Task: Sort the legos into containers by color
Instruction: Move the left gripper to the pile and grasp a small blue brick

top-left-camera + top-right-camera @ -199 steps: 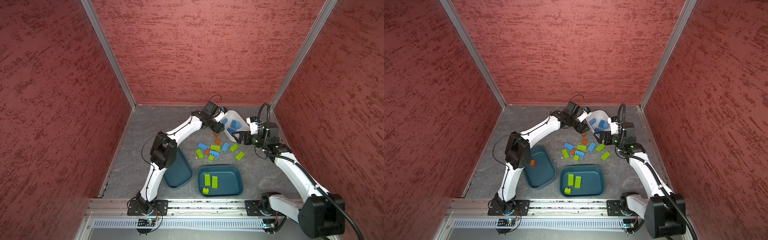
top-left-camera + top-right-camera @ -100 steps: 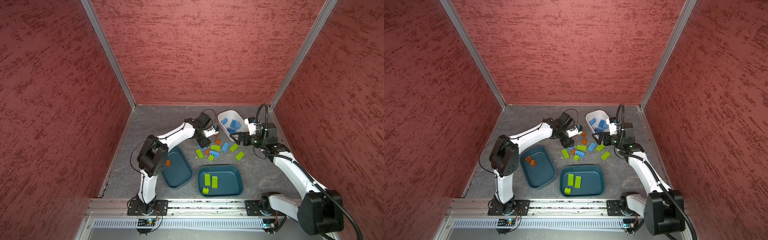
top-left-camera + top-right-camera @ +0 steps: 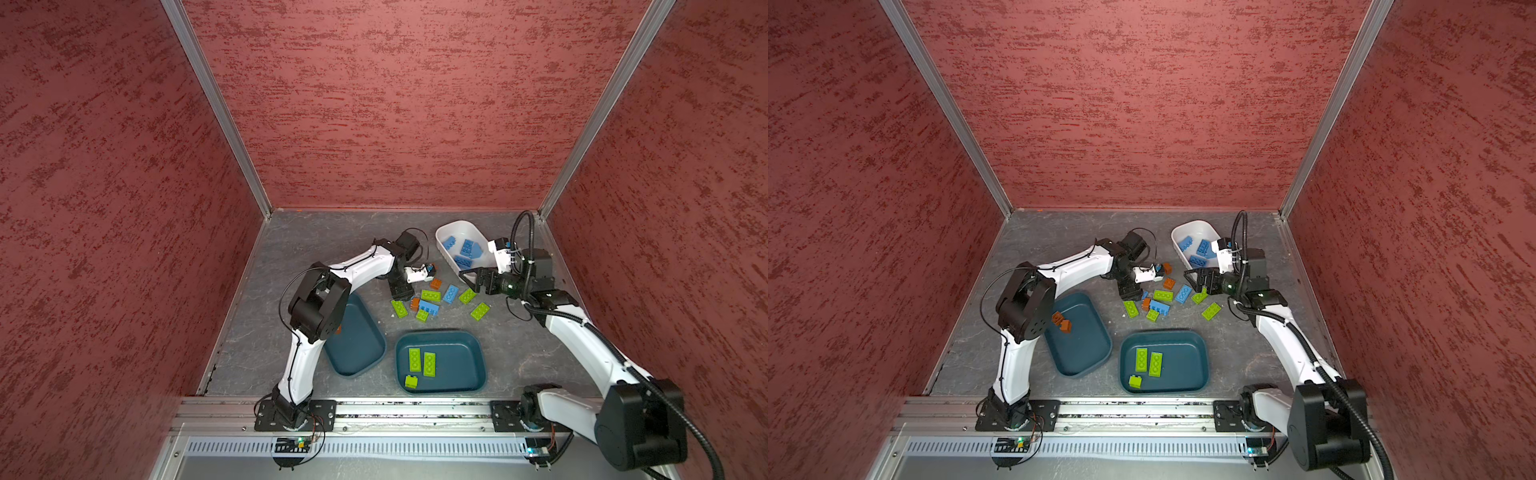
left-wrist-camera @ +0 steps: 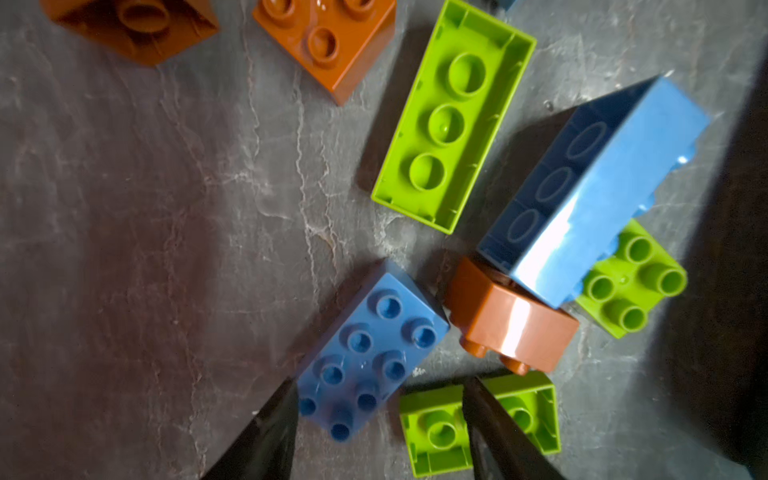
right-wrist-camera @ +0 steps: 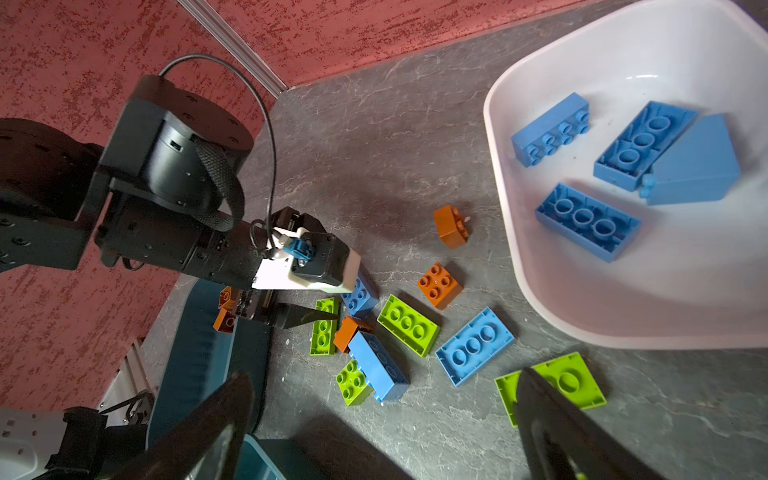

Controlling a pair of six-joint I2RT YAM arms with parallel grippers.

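- Legos (image 3: 430,295), top views: loose pile sits mid-surface, between white tub (image 3: 459,227) in the far right corner and, along the near edge, teal tub of greens (image 3: 465,361) and teal tub of orange-browns (image 3: 1088,345).
- Same views: left gripper (image 3: 400,297) is down at the pile's left side. Right gripper (image 3: 465,281) hovers by the white tub's near rim, spread wide, empty.
- Left wrist: fingers (image 4: 274,419) parted, straddling one end of a studs-up blue brick (image 4: 370,353), nothing clamped. One finger is at the brick's side, the other sits over a green brick (image 4: 440,428). Orange-brown brick (image 4: 511,324) is just beside.
- My call: centre on the blue before closing, or the green gets pinched too.
- Right wrist: only blues in the white tub, so that's likely the drop. Lift straight up to clear the neighbours.
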